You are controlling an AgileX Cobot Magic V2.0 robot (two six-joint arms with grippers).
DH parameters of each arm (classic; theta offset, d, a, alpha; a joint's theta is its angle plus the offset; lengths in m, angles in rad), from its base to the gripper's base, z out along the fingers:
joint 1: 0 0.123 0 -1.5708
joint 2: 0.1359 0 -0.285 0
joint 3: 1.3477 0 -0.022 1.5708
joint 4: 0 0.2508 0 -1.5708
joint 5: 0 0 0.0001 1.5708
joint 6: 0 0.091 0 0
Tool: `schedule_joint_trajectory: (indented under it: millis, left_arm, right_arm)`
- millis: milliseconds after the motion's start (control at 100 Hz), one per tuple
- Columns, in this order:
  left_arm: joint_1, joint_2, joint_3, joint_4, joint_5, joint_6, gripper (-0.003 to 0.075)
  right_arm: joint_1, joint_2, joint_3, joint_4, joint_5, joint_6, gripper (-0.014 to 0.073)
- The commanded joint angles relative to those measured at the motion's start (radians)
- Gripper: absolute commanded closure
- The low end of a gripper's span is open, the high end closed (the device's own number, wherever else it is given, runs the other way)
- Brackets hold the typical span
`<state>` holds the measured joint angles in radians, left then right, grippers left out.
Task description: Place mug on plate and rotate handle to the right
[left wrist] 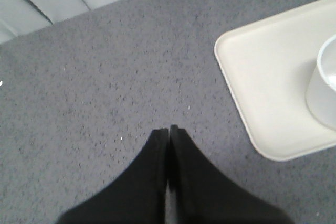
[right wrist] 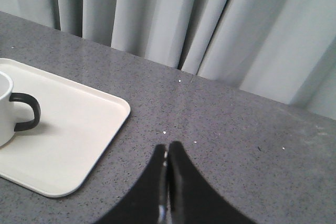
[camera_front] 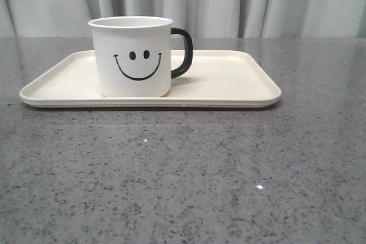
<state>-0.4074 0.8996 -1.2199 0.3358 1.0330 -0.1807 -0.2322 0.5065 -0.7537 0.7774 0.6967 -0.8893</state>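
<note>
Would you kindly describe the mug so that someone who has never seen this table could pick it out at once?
On the grey speckled table lies a wide cream plate in front of pale curtains. The mug stands upright on the plate's left half: white, cylindrical, with a black smiley face toward the front camera. Its thick black handle points right, and it is the only thing on the plate.

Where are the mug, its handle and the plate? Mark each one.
mug (camera_front: 132,55): front view, on the printed smiley face.
handle (camera_front: 186,53): front view, on the loop's outer bar.
plate (camera_front: 229,78): front view, on its bare floor beside the mug.
</note>
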Motion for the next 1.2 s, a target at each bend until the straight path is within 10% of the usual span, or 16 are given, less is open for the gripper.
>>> schedule_joint_trajectory:
  millis: [0, 530, 1190]
  left_arm:
    - [0.039, -0.041, 0.014, -0.028, -0.246, -0.01, 0.074]
    - [0.265, -0.544, 0.884, -0.164, -1.304, -0.01, 0.074]
    - [0.39, -0.919, 1.229, -0.276, -1.292, -0.012, 0.074]
  right_arm:
    - [0.003, 0.003, -0.026, 0.023, -0.051, 0.0, 0.0654]
    - [0.003, 0.003, -0.026, 0.023, -0.051, 0.0, 0.0654]
    - [0.003, 0.003, -0.026, 0.023, -0.051, 0.0, 0.0654]
